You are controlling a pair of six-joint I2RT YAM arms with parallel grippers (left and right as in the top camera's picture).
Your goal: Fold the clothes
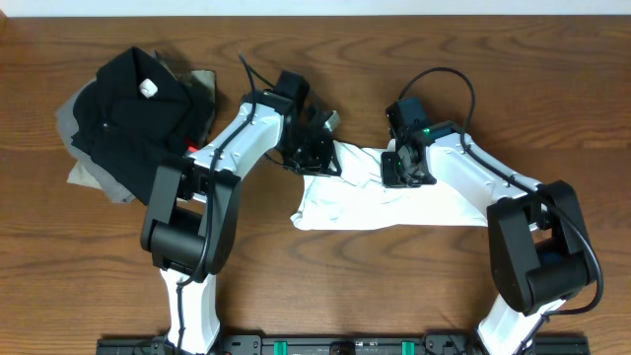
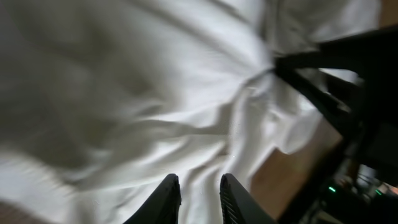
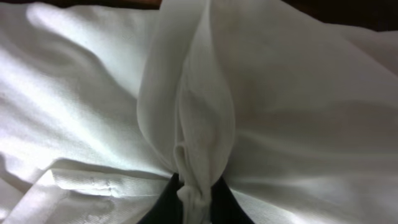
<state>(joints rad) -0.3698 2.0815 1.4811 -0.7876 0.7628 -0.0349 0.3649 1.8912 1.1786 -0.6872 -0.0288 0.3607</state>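
Robotics lab bench, by the look. Bare wood-grain table [image 1: 552, 89]. Left arm [image 1: 197, 197] and right arm [image 1: 523, 227], black-and-white, mounted on a black rail [image 1: 335, 345] at the near edge. Garment pile [image 1: 128, 108] at the far-left corner.

Both arms bend inward toward each other, wrists low; left gripper [image 1: 317, 156] has its jaws narrowly apart, not yet pinching the clothes [image 1: 375, 205]; right gripper [image 3: 196, 194] is clamped tight on a bunched fold

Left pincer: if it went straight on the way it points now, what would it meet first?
The crumpled white cotton T-shirt: cloth fills the wrist view right ahead of the left pincer. How near it lies is unclear in the blur.
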